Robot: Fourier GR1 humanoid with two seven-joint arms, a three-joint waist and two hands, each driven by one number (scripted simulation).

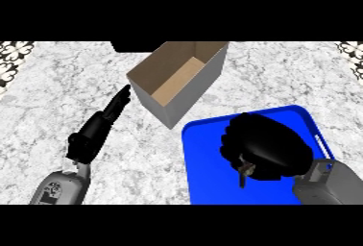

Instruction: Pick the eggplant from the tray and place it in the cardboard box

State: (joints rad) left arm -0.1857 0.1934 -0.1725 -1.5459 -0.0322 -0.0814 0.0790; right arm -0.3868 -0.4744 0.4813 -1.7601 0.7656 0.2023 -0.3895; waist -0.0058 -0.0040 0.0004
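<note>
Nearest, along the lower edge of the head view, two grey forearms enter the scene. At the right, the right hand (266,146) sits over the blue tray (205,163), its black fingers curled downward into a rounded clump that covers most of the tray's middle. Under that clump a small dark stub pokes out toward the near side; it may be part of the eggplant (243,175), but the hand hides nearly all of it, so whether the fingers actually close round it cannot be told. What little shows lies directly beneath the palm, within the tray's blue floor and not past its rim.

At the left, the left hand (99,127) lies low over the marble counter (64,91), fingers straight and stretched away from the body, holding nothing. Its fingertips (124,93) point toward the near-left corner of the cardboard box (202,84) and stop just beside it, apart from the wall.

Farther off, the box stands open-topped on the counter, tan inside, grey outside, just beyond the tray's far-left corner.
</note>
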